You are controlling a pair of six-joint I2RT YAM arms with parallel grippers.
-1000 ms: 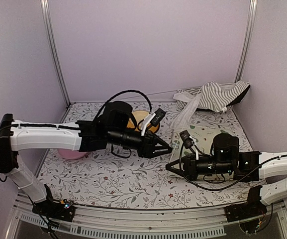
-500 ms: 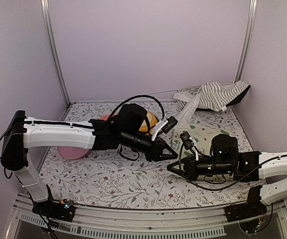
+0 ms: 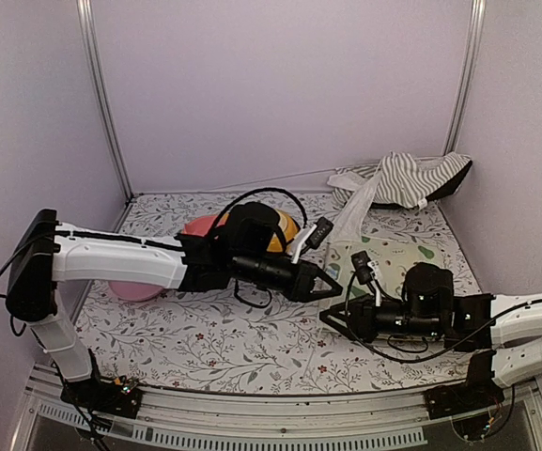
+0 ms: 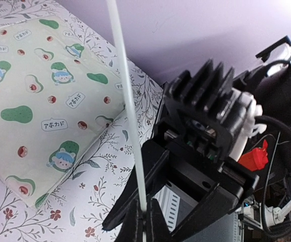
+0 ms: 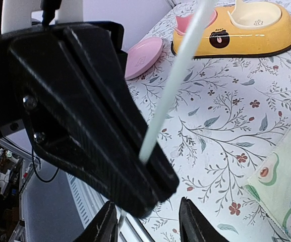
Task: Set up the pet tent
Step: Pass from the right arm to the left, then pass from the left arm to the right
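The pet tent (image 3: pixel 411 178) lies crumpled at the back right, striped fabric in a heap. One thin white pole (image 4: pixel 127 101) runs from it down to the middle of the table. My left gripper (image 4: pixel 144 216) is shut on that pole's lower end; in the top view it (image 3: pixel 332 287) points right. My right gripper (image 3: pixel 331 318) sits just below and in front of it, nose to nose. In the right wrist view the right gripper (image 5: pixel 148 227) stands open, with the pole (image 5: pixel 178 80) passing behind the left gripper's black finger (image 5: pixel 90 121).
The avocado-print mat (image 3: pixel 397 254) lies under the pole at right centre. An orange double bowl (image 3: pixel 285 228) sits behind the left arm, and a pink dish (image 3: pixel 137 289) lies at the left. The floral table cover (image 3: pixel 214 348) spans the table.
The left gripper moved right and closed on the pole's end. The right gripper, shut on the pole before, has opened and drawn back a little toward the near right.
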